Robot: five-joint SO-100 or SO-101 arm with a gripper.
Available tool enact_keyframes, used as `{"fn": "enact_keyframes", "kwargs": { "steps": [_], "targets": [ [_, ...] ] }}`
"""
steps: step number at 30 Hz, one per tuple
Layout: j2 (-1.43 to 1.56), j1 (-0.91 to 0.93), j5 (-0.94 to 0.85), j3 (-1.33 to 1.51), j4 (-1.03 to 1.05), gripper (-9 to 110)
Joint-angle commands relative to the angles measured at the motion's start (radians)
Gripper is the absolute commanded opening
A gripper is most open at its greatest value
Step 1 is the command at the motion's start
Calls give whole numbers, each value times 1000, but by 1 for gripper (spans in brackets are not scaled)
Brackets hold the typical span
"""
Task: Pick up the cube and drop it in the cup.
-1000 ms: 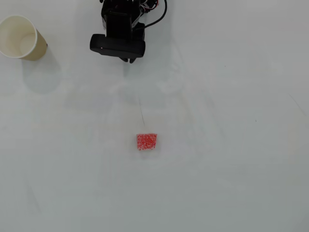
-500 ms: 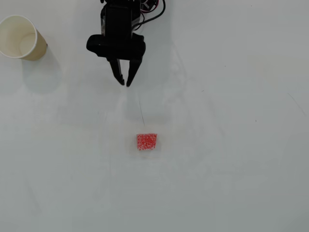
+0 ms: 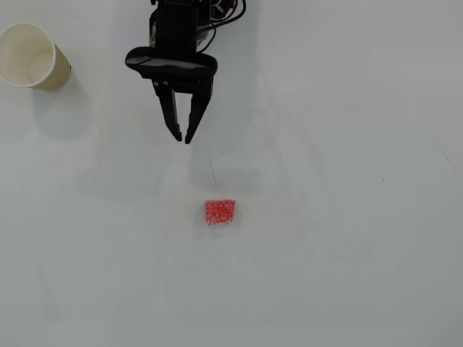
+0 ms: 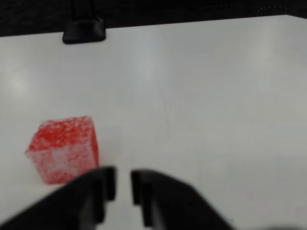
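Observation:
The red speckled cube (image 3: 220, 212) lies alone on the white table, near the middle of the overhead view. My gripper (image 3: 182, 139) hangs above the table, up and to the left of the cube and well apart from it, fingers pointing toward it. The jaws stand almost together with only a thin slit and hold nothing. In the wrist view the cube (image 4: 62, 151) sits left of and just beyond the gripper (image 4: 123, 184). The cream paper cup (image 3: 30, 56) stands upright at the top left, its white inside showing nothing in it.
Black cables (image 3: 224, 9) trail from the arm's base at the top edge of the overhead view. In the wrist view a dark clamp-like object (image 4: 84, 29) sits at the table's far edge, with darkness beyond it.
The arm has unfolded from its tucked pose and reached down the overhead view toward the cube, bringing the fingers into sight. Cube and cup have not moved.

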Motion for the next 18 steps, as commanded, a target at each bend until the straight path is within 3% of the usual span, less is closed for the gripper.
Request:
{"fn": "enact_keyframes", "kwargs": {
  "steps": [1, 18],
  "targets": [
    [25, -9, 3, 34, -31, 0],
    [25, -23, 3, 34, -26, 0]
  ]
}}
